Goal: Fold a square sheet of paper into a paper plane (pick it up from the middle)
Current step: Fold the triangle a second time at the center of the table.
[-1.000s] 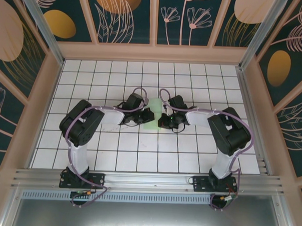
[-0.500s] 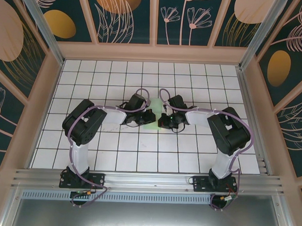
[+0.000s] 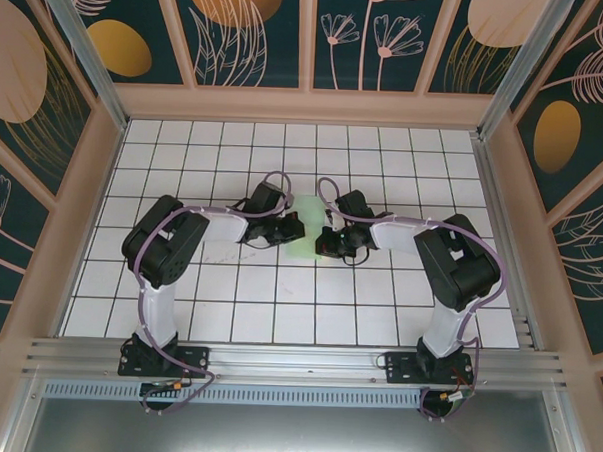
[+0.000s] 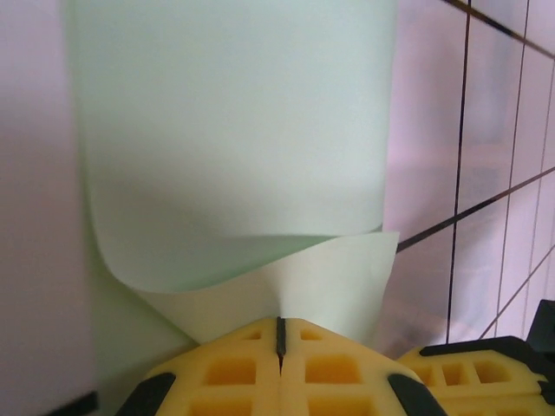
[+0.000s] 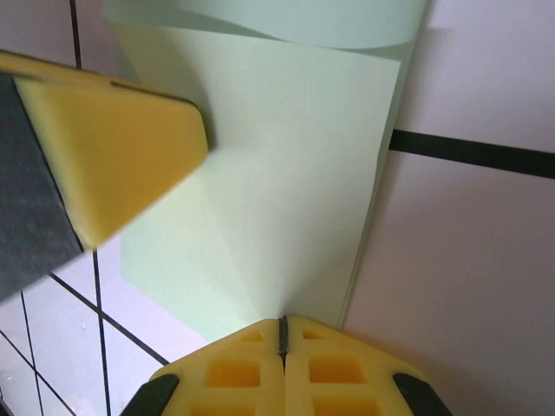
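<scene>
The square sheet of paper [image 3: 304,226], pale mint green, lies between the two grippers at the table's middle, curled and doubled over itself. My left gripper [image 3: 292,229] is shut on its near edge; in the left wrist view the sheet [image 4: 234,139] bows upward from the shut left gripper [image 4: 279,324]. My right gripper [image 3: 326,239] is shut on the opposite edge, the sheet [image 5: 286,173] fanning out from the shut right gripper [image 5: 283,322]. A yellow pad of the left gripper's fingers [image 5: 113,147] touches the sheet's left side. A slim pointed paper plane is out of view.
The white grid-tile table [image 3: 278,315] stretches around both arms. Wooden walls [image 3: 307,106] fence the back and sides. An aluminium rail [image 3: 295,364] runs along the near edge by the arm bases.
The left gripper pushed right toward the right gripper, covering more of the sheet, then drew back left and up. More green paper shows again. The right arm held still.
</scene>
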`<state>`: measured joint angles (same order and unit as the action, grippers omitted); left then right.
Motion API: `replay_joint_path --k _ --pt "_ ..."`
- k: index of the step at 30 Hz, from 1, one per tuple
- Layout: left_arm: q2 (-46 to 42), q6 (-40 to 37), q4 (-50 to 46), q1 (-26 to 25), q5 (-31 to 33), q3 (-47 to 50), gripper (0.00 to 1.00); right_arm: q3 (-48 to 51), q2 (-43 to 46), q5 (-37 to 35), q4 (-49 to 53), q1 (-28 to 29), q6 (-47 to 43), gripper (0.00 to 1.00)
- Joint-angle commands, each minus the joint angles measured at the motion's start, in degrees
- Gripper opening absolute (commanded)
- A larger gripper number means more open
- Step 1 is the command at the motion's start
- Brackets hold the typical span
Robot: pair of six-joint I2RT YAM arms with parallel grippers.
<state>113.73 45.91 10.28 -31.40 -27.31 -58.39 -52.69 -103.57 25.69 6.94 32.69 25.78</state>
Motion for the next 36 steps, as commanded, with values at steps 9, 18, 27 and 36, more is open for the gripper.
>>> replay_joint_path --k 9,18,27,36 --pt "1.6 -6.5 -5.6 8.5 8.4 -5.8 0.05 2.3 -2.7 -4.0 7.1 0.7 -0.9 0.0" --pt "-5.5 -6.2 1.3 6.9 0.2 -1.4 0.06 -0.4 0.1 -1.0 4.0 0.7 -0.1 0.0" --pt "-1.1 -4.8 1.7 0.7 -1.6 -1.7 0.04 -5.6 1.8 1.1 0.9 0.7 0.8 0.0" --pt "1.7 -5.1 -2.1 0.5 1.8 -2.7 0.0 -6.8 -2.1 -0.1 2.4 1.2 0.6 0.0"
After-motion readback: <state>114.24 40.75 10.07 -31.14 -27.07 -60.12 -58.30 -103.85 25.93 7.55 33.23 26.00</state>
